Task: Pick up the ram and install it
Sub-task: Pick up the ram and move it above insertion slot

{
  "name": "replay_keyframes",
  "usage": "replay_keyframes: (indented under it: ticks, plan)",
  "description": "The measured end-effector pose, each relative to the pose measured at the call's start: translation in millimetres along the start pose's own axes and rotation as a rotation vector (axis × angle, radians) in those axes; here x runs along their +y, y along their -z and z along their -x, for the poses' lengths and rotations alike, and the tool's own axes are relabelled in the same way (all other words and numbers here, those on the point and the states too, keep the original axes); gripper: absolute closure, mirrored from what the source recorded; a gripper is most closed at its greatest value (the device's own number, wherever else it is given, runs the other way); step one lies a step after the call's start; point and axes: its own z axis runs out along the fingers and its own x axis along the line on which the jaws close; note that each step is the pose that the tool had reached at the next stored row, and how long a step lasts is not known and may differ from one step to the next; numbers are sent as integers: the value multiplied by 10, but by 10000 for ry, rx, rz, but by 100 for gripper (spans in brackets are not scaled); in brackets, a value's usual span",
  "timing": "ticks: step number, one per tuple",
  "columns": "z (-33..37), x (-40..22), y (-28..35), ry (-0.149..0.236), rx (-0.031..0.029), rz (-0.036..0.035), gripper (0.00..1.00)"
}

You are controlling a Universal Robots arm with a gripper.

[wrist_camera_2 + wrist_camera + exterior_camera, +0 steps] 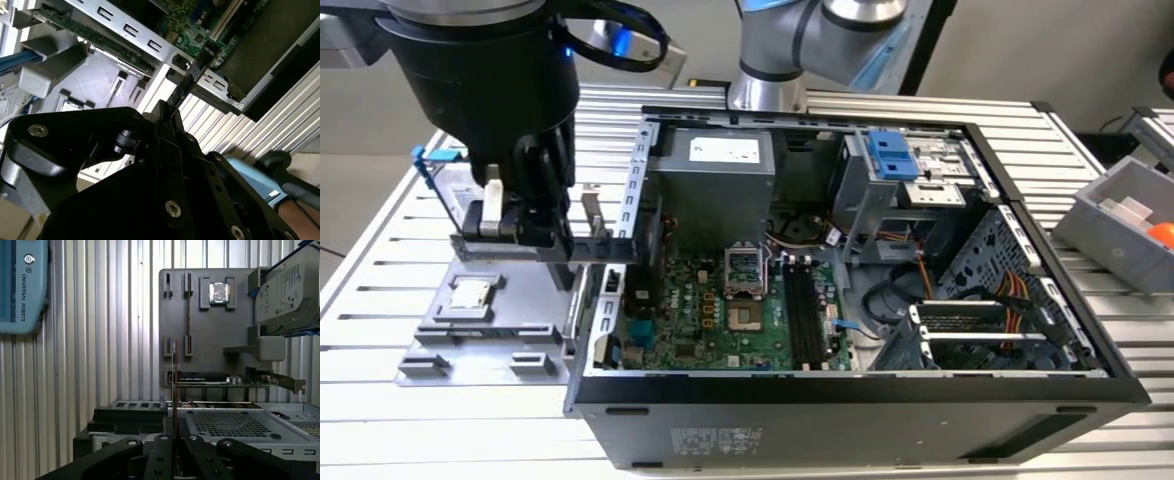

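ram, the long, thin, flat dark circuit-board stick, is off the fixture and in the black robot gripper. The fingers are pressed onto its two flat faces, pinching one end; the rest sticks out free.

- Exterior view: ram held level in the air, at the exterior view's left of the open black computer case, above the gap between the case and the grey plastic fixture plate. Its free end reaches the case's side wall; can't tell if it touches.
- First wrist view: ram is seen edge-on and runs straight out from the gripper over the case edge.
- Second wrist view: ram projects from the gripper toward the case's perforated metal wall.

Inside the case:
- green motherboard lies flat
- its long black memory slots are well apart from the ram

On the fixture plate:
- second thin dark stick, on edge in its slots
- small square silver chip in a pocket
- silver hard drive in a blue bracket
- dark expansion card with a metal bracket, nearest the case

All of it sits on the ribbed aluminium table.
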Motion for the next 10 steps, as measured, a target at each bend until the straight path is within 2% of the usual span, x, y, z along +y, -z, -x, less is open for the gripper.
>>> replay_keyframes:
  ticks: [10]
  plan:
    - [2,-156,4,0,0,0,100]
